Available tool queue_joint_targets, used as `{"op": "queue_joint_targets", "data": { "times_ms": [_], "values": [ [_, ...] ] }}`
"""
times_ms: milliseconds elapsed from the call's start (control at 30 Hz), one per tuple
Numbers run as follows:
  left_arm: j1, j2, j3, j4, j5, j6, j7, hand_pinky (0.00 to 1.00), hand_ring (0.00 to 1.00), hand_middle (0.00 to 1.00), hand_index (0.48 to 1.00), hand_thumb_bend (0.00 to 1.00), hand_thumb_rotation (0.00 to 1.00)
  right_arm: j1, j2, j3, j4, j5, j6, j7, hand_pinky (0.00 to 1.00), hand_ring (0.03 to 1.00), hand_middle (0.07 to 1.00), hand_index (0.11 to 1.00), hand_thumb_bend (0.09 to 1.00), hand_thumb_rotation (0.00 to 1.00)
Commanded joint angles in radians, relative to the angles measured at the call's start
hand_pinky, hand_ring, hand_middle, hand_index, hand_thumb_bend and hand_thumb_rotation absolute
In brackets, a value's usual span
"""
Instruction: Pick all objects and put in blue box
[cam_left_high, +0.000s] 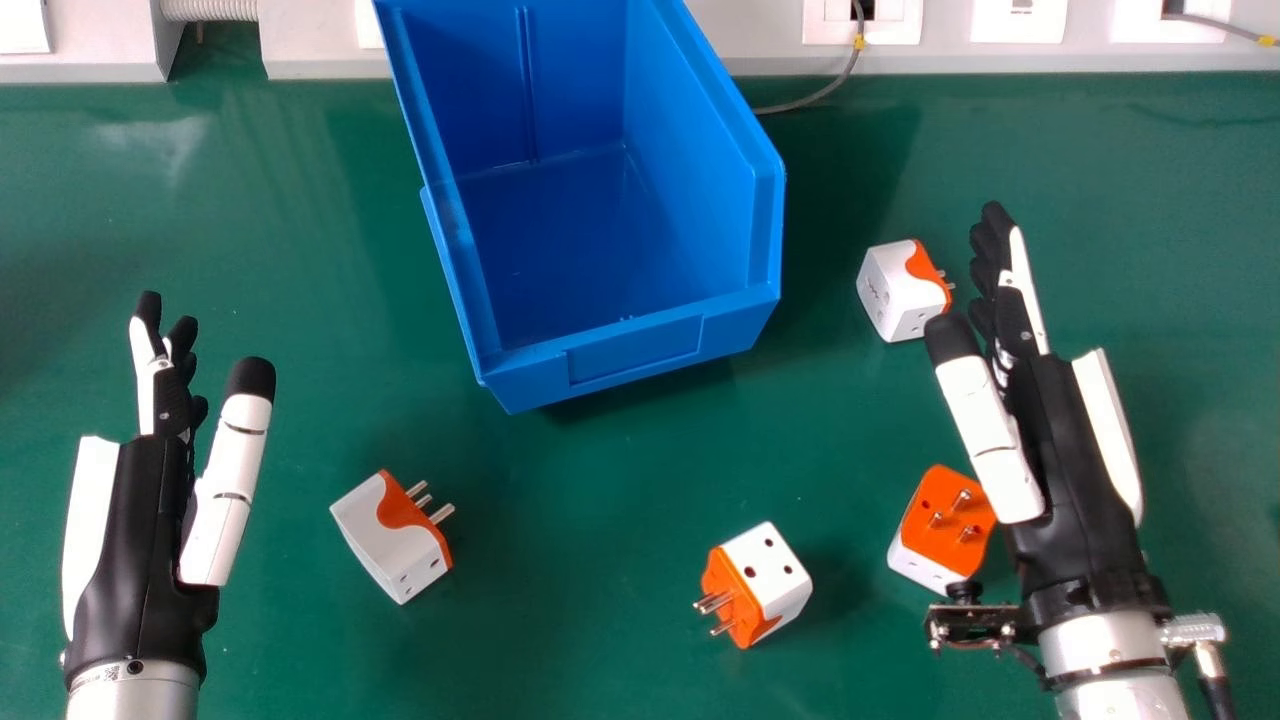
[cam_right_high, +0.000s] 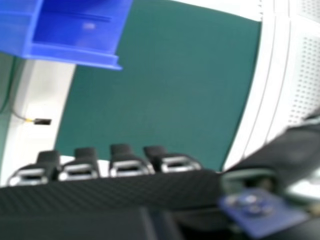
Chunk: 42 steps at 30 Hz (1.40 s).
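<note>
Has an empty box (cam_left_high: 635, 350) at the far side, with four plugs (cam_left_high: 770, 570) outside it. Holds left hand (cam_left_high: 145, 540) wide at left, right hand (cam_left_high: 1070, 480) wide at right.

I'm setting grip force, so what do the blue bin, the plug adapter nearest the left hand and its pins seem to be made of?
The blue bin looks like lightly glossy moulded plastic, going by its ribs and soft reflections. The plug adapter seems smooth, hard plastic, from its clean-edged white and orange parts. Its pins look like polished metal, silvery with glints; which metal, I can't tell.
</note>
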Motion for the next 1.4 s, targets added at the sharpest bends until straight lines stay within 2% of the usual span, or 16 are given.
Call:
{"op": "queue_joint_targets", "data": {
  "times_ms": [0,367,500,967,1033,1200,1367],
  "values": [
    [-0.008,0.006,0.006,-0.024,0.002,0.000,-0.002,0.97,1.00,1.00,1.000,0.52,1.00,-0.018,-0.007,-0.010,-0.026,-0.002,-0.002,-0.010,1.00,1.000,1.000,1.000,0.463,1.00],
    [-0.013,0.007,0.011,-0.023,-0.003,0.009,-0.004,0.97,1.00,1.00,1.000,0.51,1.00,-0.019,-0.021,-0.016,-0.020,0.009,-0.006,0.004,1.00,1.000,1.000,1.000,0.470,1.00],
    [-0.008,0.006,0.013,-0.032,-0.004,0.011,-0.006,0.97,1.00,1.00,1.000,0.51,1.00,-0.018,-0.024,-0.018,-0.023,0.012,-0.001,0.006,1.00,1.000,1.000,1.000,0.468,1.00],
    [-0.009,0.007,0.020,-0.024,-0.006,-0.005,-0.009,0.96,1.00,1.00,1.000,0.52,1.00,-0.011,-0.036,-0.038,-0.042,0.014,0.020,0.012,1.00,1.000,1.000,1.000,0.469,1.00],
    [-0.014,0.009,0.022,-0.014,-0.006,-0.009,-0.010,0.96,1.00,1.00,1.000,0.52,1.00,-0.004,-0.038,-0.041,-0.039,0.013,0.014,0.011,1.00,1.000,1.000,1.000,0.470,1.00],
    [-0.013,0.009,0.024,-0.013,0.000,-0.011,-0.010,0.96,1.00,1.00,1.000,0.51,1.00,0.027,-0.050,-0.053,-0.029,-0.019,0.002,-0.006,1.00,1.000,1.000,1.000,0.474,1.00],
    [-0.012,0.009,0.025,-0.014,-0.003,-0.007,-0.014,0.96,1.00,1.00,1.000,0.51,1.00,0.075,-0.064,-0.058,-0.063,-0.074,0.037,-0.026,1.00,1.000,1.000,1.000,0.486,1.00]
  ]
}}
